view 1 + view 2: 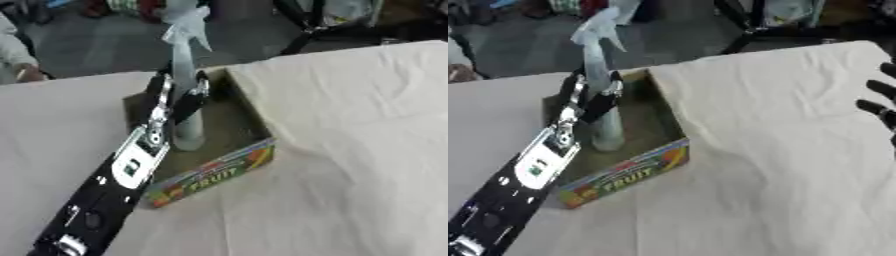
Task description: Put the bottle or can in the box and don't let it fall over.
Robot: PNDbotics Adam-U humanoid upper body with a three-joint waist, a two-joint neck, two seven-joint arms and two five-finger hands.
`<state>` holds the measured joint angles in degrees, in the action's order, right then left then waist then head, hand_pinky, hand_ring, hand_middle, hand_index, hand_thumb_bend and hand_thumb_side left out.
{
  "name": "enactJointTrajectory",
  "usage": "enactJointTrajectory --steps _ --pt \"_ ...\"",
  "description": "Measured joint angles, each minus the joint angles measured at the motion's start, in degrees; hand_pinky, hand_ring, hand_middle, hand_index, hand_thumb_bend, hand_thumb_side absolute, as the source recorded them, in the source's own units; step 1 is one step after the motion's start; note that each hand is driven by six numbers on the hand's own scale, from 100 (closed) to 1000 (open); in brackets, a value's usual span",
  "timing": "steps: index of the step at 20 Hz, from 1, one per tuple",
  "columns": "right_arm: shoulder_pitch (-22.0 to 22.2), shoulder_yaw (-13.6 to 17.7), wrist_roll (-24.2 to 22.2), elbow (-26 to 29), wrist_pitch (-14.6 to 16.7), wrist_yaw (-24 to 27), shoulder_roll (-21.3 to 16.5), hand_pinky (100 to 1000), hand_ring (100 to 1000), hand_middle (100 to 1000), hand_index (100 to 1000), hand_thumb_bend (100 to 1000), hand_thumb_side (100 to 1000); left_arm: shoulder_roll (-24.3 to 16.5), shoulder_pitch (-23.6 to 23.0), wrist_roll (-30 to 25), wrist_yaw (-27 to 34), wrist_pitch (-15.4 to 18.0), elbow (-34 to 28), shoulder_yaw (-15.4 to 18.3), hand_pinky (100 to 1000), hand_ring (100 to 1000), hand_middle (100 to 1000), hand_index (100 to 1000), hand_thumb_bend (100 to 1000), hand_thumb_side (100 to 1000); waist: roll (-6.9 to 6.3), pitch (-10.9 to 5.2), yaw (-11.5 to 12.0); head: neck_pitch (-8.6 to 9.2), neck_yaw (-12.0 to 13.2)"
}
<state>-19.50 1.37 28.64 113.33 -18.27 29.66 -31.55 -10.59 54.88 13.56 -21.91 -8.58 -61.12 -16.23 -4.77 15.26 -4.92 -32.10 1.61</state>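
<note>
Box: open cardboard, "FRUIT" on near wall; holds spray bottle upright
Left hand: fingers curled around the bottle's middle
Right hand: at right edge; fingers spread, holding nothing

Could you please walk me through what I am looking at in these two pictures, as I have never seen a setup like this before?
Both pictures come from one stereo camera in a humanoid robot's head, looking down at its work: the left eye and the right eye, taken at the same moment, so they nearly match. The long black and silver limb from the lower left is the robot's left arm, and its left hand is curled round a tall pale grey spray bottle. The bottle stands upright, its base inside a shallow open cardboard box with colourful FRUIT lettering on its front wall. The box sits on a table covered with a cream cloth. At the right edge of the right eye view, dark fingers of the right hand show, spread and holding nothing.
</note>
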Motion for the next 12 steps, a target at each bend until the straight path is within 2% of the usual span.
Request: enactJointTrajectory --steps 3,4,5,6,7,8,9,10,11,12 --pt "0.4 0.0 0.1 0.0 0.1 0.0 0.0 783 894 912 925 100 1000 -0.1 -0.5 -2.7 -2.6 -1.2 -0.8 -0.2 1000 935 846 1000 100 680 0.29 -0.13 0.2 -0.03 -0.1" --pt "0.4 0.0 0.1 0.0 0.1 0.0 0.0 784 894 911 925 100 1000 -0.1 -0.8 -3.5 -3.3 -1.8 -1.1 -0.2 1000 937 846 1000 100 609 0.33 -0.19 0.4 -0.03 -0.2" --pt "0.4 0.0 0.1 0.0 0.1 0.0 0.0 783 894 911 925 100 1000 -0.2 -1.1 -4.4 -3.8 -2.4 -1.6 -0.1 1000 937 844 999 100 589 0.34 -0.22 0.5 -0.03 -0.2" --pt "0.5 0.0 0.2 0.0 0.1 0.0 0.0 783 894 911 925 100 1000 -0.4 -1.3 -5.3 -4.4 -3.1 -2.1 -0.1 1000 937 842 996 100 436 0.34 -0.25 0.7 -0.04 -0.3" --pt "0.5 0.0 0.2 0.0 0.1 0.0 0.0 784 894 911 925 100 1000 -0.6 -1.6 -6.1 -4.8 -3.8 -2.6 -0.1 1000 938 841 994 100 356 0.34 -0.28 0.7 -0.04 -0.4" --pt "0.7 0.0 0.2 0.0 0.1 0.0 0.0 784 894 912 925 100 1000 -0.8 -1.9 -7.0 -5.1 -4.6 -3.3 0.0 1000 937 839 989 100 359 0.36 -0.30 0.8 -0.04 -0.4" --pt "0.9 0.1 0.2 0.0 0.1 0.0 0.0 783 893 911 925 100 1000 -1.0 -2.1 -7.8 -5.3 -5.4 -4.2 0.2 1000 933 834 972 100 536 0.39 -0.31 0.9 -0.04 -0.4" --pt "1.0 0.1 0.3 0.0 0.2 0.0 0.0 783 893 911 925 100 1000 -1.3 -2.4 -8.7 -5.6 -6.1 -5.1 0.5 1000 928 829 941 100 640 0.44 -0.32 1.0 -0.04 -0.4" --pt "1.0 0.2 0.4 0.0 0.2 0.0 0.0 783 893 911 924 100 1000 -1.6 -2.6 -9.5 -5.9 -6.5 -6.1 0.8 1000 920 830 926 100 719 0.55 -0.32 1.1 -0.04 -0.4" --pt "1.0 0.3 0.4 0.0 0.2 0.0 0.0 783 893 911 924 100 1000 -2.1 -2.8 -10.4 -6.3 -6.7 -7.2 1.1 1000 918 839 939 100 760 0.70 -0.32 1.2 -0.05 -0.4"
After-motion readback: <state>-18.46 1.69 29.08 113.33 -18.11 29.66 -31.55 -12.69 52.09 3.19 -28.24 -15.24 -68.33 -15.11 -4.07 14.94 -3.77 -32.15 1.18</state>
